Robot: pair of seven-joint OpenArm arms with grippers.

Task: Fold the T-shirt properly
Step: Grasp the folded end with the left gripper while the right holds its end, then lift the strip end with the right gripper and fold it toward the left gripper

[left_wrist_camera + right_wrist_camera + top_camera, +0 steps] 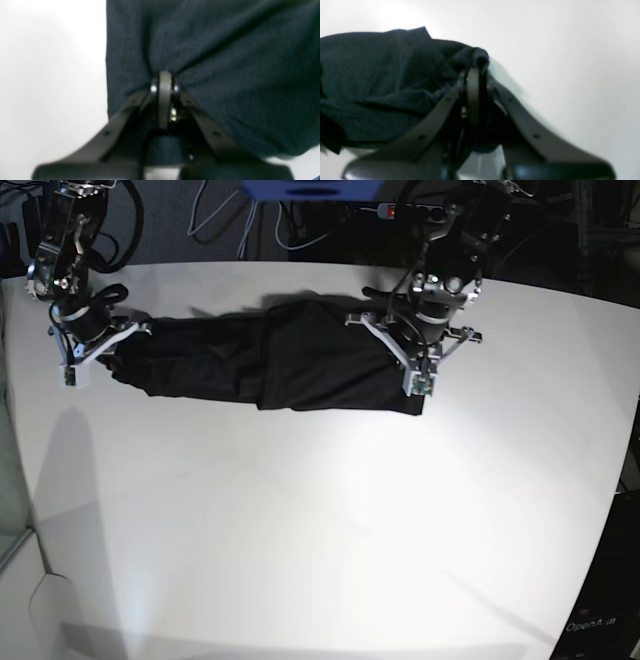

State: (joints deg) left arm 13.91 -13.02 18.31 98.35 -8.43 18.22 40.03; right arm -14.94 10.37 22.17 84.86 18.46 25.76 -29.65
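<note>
The black T-shirt (290,360) lies in a long, bunched band across the far part of the white table (320,520), stretched between my two arms. My left gripper (420,385), on the right in the base view, is shut on the shirt's edge; the left wrist view shows its tips (165,78) pinching puckered dark fabric (225,50). My right gripper (75,368), on the left in the base view, is shut on the other end; the right wrist view shows its tips (477,65) clamped on a rolled fold of the cloth (382,75).
Cables (230,220) and dark equipment lie behind the table's far edge. A blue object (310,188) hangs at the top centre. A dark stand (600,620) is at the lower right. The table's left edge (18,480) drops off close to my right arm.
</note>
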